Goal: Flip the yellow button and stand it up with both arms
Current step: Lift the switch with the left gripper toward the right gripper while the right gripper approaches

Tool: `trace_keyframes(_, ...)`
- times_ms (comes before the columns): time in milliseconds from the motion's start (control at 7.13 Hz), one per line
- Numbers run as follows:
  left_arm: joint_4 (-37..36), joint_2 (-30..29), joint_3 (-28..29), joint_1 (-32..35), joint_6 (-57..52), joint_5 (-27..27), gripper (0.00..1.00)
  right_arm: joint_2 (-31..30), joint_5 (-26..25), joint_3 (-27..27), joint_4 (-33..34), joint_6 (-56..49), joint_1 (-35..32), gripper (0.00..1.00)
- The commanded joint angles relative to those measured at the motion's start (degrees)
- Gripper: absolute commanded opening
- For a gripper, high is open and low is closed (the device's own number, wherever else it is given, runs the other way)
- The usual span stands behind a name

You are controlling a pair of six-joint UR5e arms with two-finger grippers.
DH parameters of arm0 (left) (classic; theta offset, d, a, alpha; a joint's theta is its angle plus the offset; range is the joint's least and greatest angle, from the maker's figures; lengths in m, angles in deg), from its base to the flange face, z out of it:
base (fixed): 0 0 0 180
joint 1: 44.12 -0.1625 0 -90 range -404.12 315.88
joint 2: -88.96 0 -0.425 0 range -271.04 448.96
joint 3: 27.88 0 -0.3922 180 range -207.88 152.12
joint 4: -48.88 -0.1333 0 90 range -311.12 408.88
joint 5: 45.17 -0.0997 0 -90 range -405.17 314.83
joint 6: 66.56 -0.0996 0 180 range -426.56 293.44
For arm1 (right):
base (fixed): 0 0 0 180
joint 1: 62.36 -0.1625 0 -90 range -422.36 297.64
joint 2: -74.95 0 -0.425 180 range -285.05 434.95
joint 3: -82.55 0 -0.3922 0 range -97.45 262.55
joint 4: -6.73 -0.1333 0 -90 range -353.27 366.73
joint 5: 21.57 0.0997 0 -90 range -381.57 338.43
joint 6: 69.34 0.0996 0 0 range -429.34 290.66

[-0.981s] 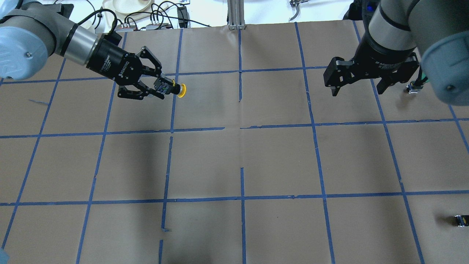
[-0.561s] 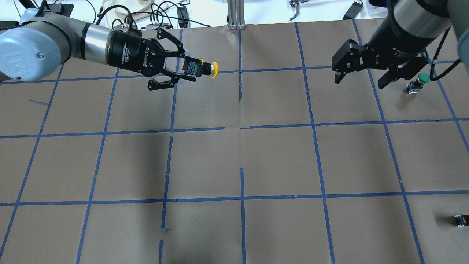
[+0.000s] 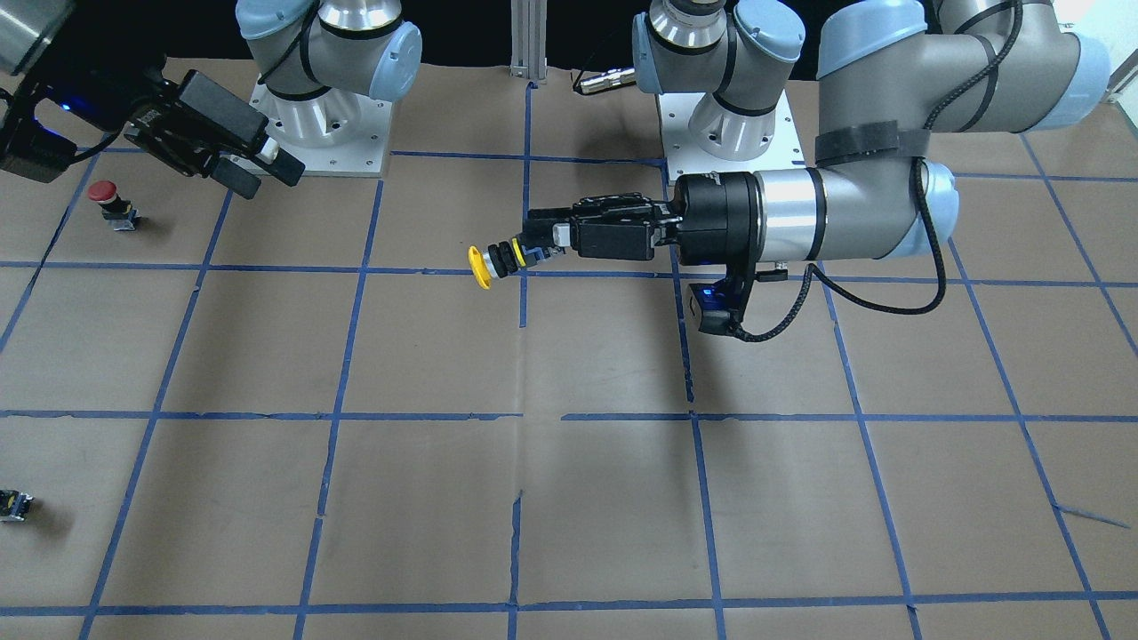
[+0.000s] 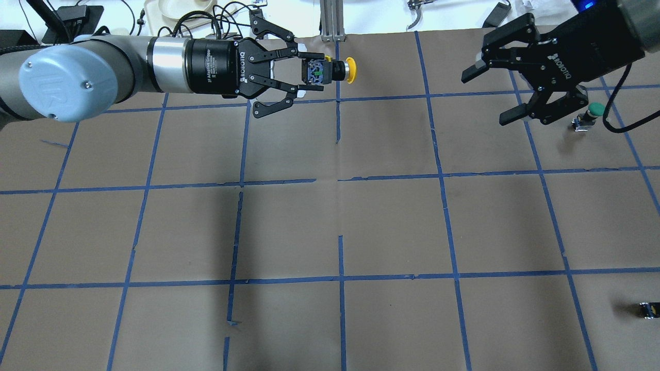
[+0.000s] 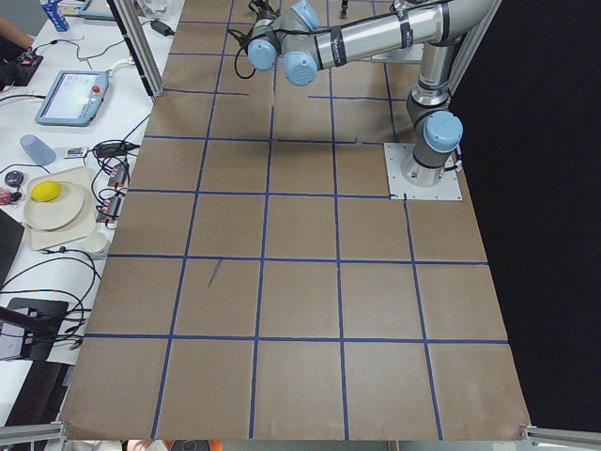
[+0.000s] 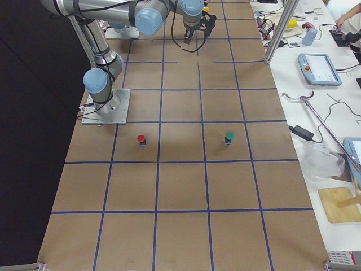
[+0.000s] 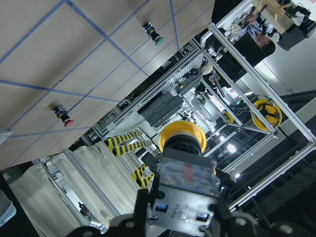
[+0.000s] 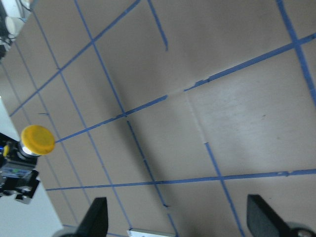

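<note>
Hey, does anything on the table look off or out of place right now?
Nothing is spilled. The yellow button is off the table, held sideways in the left pincer, so its cap is not upright. The blue tape grid has gaps and frayed ends near the table's middle.

Three capped push-buttons are in view — one yellow button (image 4: 332,70), one red button (image 3: 105,196) and one green button (image 4: 593,111). That makes three switch pieces in all. There are two arms, the left arm (image 4: 103,77) and the right arm (image 4: 639,18). Each ends in a single claw, so two claws — the left claw (image 4: 308,71) and the right claw (image 4: 484,100), with two fingers apiece. There is one counter (image 4: 392,226), papered brown.
</note>
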Motion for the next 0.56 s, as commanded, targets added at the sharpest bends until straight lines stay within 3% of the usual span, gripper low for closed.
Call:
trace_keyframes(0,0.69,0.45,-3.13,2.53,1.55,10.24,0.01,0.51,19.11,-4.76,-2.25,-0.09,0.73,1.0)
trace_keyframes(280,0.34,0.45,-4.47,3.59,1.55,11.61,0.01,2.25,31.34,-7.86,-1.55,-0.09,0.11,1.0)
trace_keyframes(421,0.34,0.54,-4.47,4.47,1.55,13.26,0.01,4.27,31.92,-7.95,-1.11,0.08,-0.33,0.99)
